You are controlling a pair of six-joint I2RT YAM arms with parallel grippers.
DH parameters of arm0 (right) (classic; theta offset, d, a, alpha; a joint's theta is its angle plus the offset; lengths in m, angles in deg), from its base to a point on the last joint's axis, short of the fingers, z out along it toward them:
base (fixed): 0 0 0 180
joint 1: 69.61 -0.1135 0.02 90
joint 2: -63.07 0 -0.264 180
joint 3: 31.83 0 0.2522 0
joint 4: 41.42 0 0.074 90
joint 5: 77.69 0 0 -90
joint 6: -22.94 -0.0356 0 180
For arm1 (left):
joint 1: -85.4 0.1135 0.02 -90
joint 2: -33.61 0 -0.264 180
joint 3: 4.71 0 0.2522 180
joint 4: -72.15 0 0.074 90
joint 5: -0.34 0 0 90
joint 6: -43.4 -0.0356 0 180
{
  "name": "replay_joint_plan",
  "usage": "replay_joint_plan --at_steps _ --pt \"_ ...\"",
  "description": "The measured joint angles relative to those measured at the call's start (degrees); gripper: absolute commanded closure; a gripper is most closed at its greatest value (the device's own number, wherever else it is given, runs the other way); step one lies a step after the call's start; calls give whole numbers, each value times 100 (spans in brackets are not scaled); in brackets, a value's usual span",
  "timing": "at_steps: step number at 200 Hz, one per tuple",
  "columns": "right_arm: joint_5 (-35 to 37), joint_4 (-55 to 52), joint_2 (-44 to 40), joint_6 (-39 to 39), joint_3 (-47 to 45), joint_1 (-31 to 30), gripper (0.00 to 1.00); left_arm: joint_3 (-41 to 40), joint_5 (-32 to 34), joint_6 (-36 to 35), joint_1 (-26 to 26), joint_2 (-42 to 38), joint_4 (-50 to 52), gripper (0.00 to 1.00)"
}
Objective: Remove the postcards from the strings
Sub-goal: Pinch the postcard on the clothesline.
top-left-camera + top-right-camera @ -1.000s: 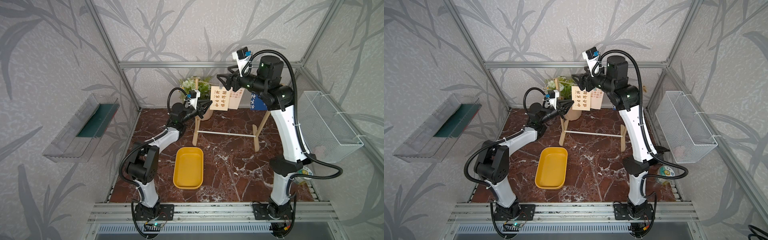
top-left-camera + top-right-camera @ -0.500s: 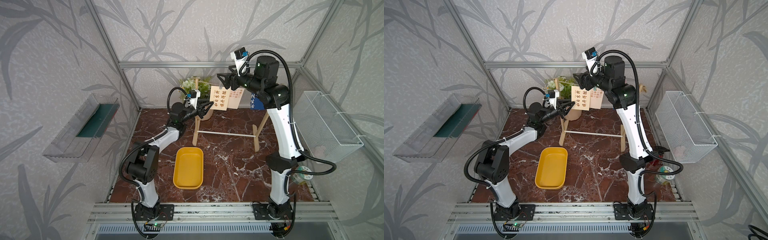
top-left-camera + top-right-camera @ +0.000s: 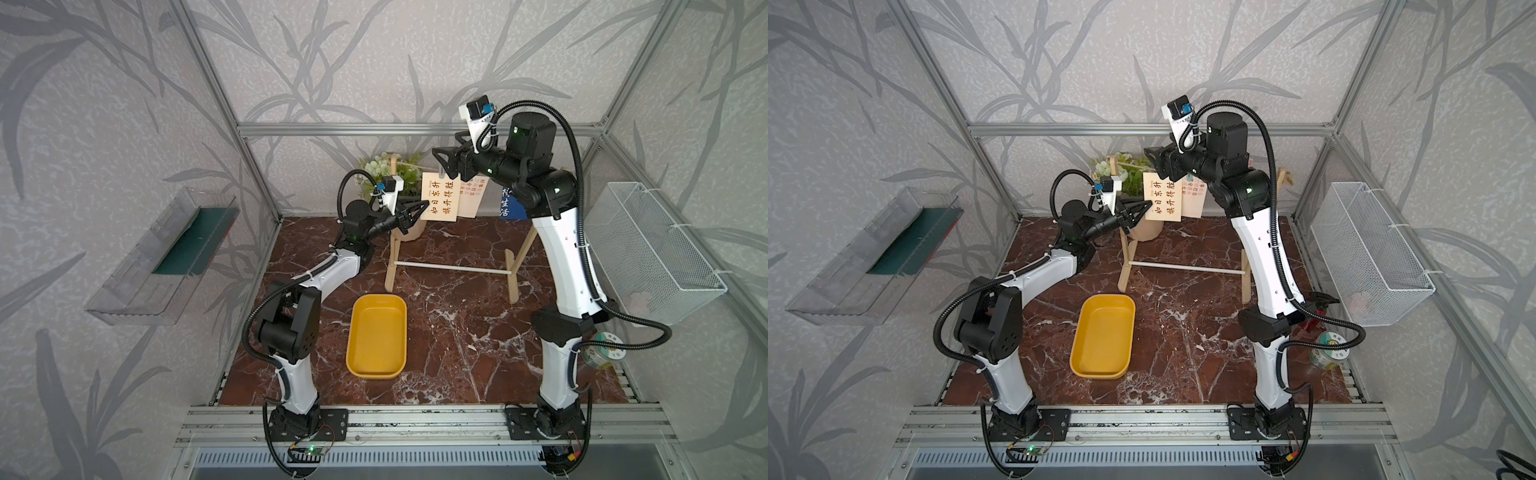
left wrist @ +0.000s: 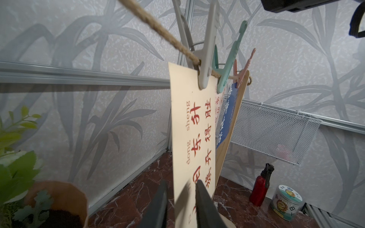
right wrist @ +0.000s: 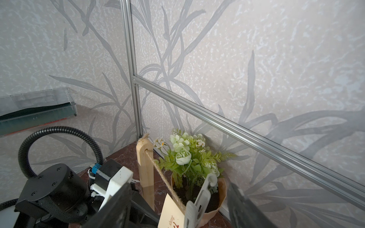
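Postcards (image 3: 471, 195): three hang in a row from the twine (image 4: 158, 29), long axes pointing down, top edges pegged.
Cream card (image 4: 191, 138): at the row's end, next to my left arm.
My left claw (image 4: 181, 183): narrowly parted around the cream card's left edge, below the middle; I cannot tell if it pinches.
My right claw (image 5: 179, 186): wide apart, straddling the white peg (image 5: 199, 197), not touching it.
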Motion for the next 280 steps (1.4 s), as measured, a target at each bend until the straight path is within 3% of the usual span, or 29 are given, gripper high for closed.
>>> replay_joint_plan --at_steps 81,152,230,280 --pt "173 74 236 120 4 0 26 2 -55 -33 0 0 35 99" --pt "31 -61 437 433 186 81 22 -129 -44 -63 55 -61 42 100" --pt "-1429 -131 361 448 229 813 20 -245 -79 -61 118 -127 -11 100" --pt "-2201 -129 442 522 367 815 13 -249 -103 -57 118 -129 -92 100"
